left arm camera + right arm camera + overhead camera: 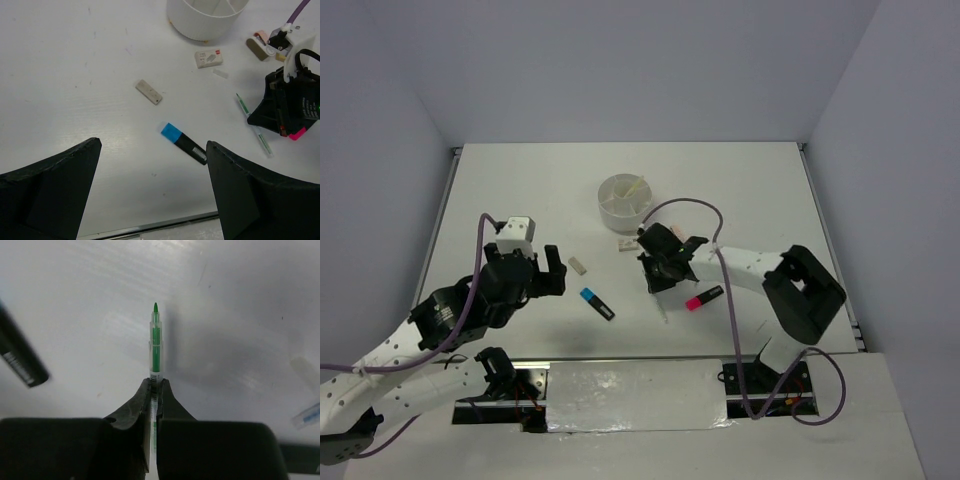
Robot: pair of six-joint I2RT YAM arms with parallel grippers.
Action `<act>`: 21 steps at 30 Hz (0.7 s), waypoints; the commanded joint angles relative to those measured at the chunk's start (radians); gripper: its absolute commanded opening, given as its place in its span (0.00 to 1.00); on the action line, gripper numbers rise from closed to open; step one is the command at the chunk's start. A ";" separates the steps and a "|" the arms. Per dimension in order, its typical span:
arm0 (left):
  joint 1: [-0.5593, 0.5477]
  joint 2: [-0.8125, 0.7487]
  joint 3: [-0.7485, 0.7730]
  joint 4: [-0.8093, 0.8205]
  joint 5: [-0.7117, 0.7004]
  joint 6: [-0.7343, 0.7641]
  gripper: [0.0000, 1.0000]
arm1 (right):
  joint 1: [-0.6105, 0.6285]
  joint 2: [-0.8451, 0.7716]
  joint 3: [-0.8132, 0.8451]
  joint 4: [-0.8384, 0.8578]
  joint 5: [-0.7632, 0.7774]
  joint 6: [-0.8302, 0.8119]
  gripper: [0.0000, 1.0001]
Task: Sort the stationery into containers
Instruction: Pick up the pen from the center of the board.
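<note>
The round white cup (623, 200), split into compartments, holds a yellow pen (632, 186). My right gripper (156, 382) is shut on a green pen (156, 342), close over the table below the cup; the pen's end sticks out under the gripper (663, 311). A pink-and-black highlighter (704, 297) lies just right of it. A blue-and-black highlighter (184, 143) lies between the arms. My left gripper (152, 145) is open and empty, up off the table, left of the highlighter. A beige eraser (149, 92) and a white eraser (208, 58) lie near the cup (205, 17).
The right gripper body (290, 105) shows in the left wrist view, over the green pen (255, 127). A small pale piece (220, 73) lies by the white eraser. The table's near edge runs just below the left gripper. Grey walls close the back and sides.
</note>
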 commanded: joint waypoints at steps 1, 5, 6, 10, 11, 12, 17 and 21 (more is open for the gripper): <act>0.004 0.005 -0.016 0.114 0.063 0.018 0.99 | 0.006 -0.185 -0.039 0.070 -0.065 0.026 0.00; 0.004 0.050 -0.062 0.258 0.164 0.037 0.99 | -0.020 -0.477 -0.085 0.027 0.016 0.099 0.00; 0.004 0.096 -0.060 0.286 0.196 0.043 0.99 | -0.034 -0.516 -0.092 -0.020 0.032 0.114 0.00; 0.002 0.274 -0.030 0.429 0.340 0.125 0.99 | -0.145 -0.731 -0.115 -0.164 0.160 0.216 0.00; 0.001 0.313 -0.011 0.478 0.357 0.138 1.00 | -0.170 -0.783 -0.120 -0.187 0.211 0.229 0.00; 0.001 0.386 -0.002 0.504 0.370 0.147 0.99 | -0.195 -0.887 -0.128 -0.232 0.233 0.240 0.00; -0.028 0.613 0.049 0.680 0.436 0.211 0.99 | -0.282 -1.058 -0.048 -0.373 0.312 0.234 0.00; -0.065 0.799 0.168 0.679 0.414 0.216 0.96 | -0.285 -1.075 0.000 -0.459 0.340 0.209 0.00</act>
